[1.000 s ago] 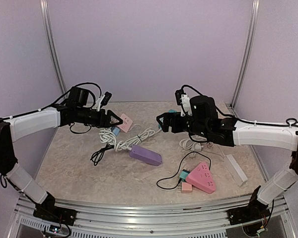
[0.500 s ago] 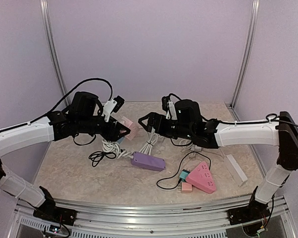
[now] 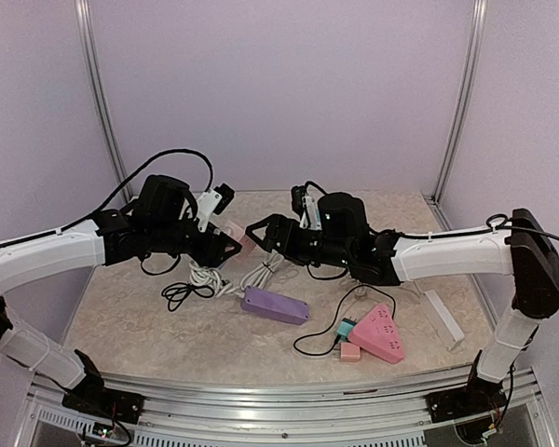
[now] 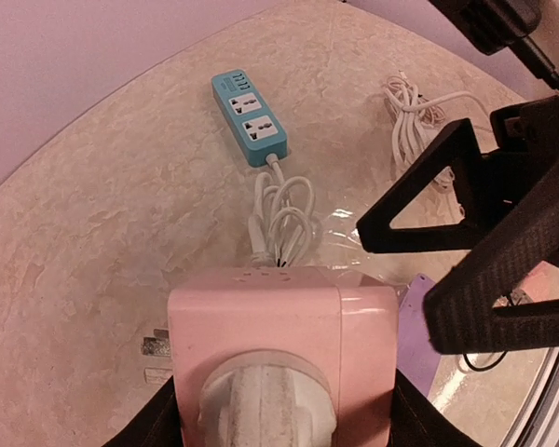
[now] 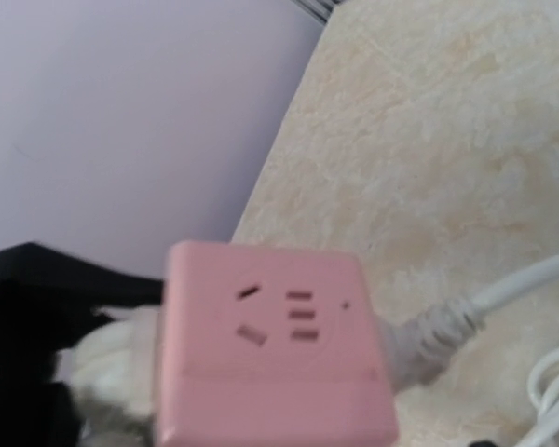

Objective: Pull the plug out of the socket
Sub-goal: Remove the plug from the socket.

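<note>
L hand (image 3: 229, 245) w/ pink socket (image 4: 289, 321)

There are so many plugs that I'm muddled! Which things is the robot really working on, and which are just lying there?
For the job:
- pink cube-shaped plastic socket
- white round plug stuck in it

Just lying about:
- purple oblong plastic power strip
- pink triangular power strip
- teal plastic power strip
- white bundled cable
- white flat bar

Middle: we are seeing a purple rectangular plastic power strip (image 3: 276, 304).
Right: we are seeing a pink triangular plastic socket block (image 3: 379, 332).
</note>
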Available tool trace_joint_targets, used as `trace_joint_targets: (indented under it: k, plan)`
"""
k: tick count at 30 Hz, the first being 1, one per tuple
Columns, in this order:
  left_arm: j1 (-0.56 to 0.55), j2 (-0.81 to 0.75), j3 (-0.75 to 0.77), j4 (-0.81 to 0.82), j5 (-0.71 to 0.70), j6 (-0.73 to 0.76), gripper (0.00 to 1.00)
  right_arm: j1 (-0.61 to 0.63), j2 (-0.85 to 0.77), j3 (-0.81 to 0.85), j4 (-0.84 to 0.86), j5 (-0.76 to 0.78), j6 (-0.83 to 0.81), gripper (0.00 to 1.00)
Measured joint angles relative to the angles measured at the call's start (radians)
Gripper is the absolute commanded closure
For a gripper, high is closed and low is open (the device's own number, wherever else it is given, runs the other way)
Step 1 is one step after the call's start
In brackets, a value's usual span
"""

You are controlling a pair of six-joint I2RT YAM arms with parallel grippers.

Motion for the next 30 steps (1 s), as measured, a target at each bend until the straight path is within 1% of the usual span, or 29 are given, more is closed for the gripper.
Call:
trace_joint_targets:
  k: [6, 16, 23, 25, 27, 28, 30]
  plan:
    - [-0.012, 0.0, -0.003, 0.0, 0.0, 0.008, 1.0, 0.0, 0.078, 0.039, 0.011, -0.034, 0.021, 0.18]
    - [-0.013, 0.0, -0.003, 0.0, 0.004, 0.023, 1.0, 0.0, 0.099, 0.047, 0.051, -0.07, 0.048, 0.32]
    - [-0.016, 0.0, -0.005, 0.0, 0.002, 0.029, 1.0, -0.002, 0.114, 0.05, 0.08, -0.088, 0.083, 0.34]
    - [-0.016, 0.0, -0.007, 0.002, 0.001, 0.029, 1.0, -0.004, 0.117, 0.05, 0.084, -0.089, 0.091, 0.36]
    - [-0.016, -0.001, -0.011, 0.006, -0.001, 0.029, 1.0, -0.005, 0.121, 0.05, 0.091, -0.089, 0.099, 0.41]
    - [-0.016, -0.001, -0.011, 0.007, -0.001, 0.029, 1.0, -0.005, 0.124, 0.05, 0.095, -0.091, 0.104, 0.46]
    - [-0.016, -0.002, -0.016, 0.011, -0.002, 0.029, 1.0, -0.007, 0.128, 0.05, 0.104, -0.096, 0.109, 0.61]
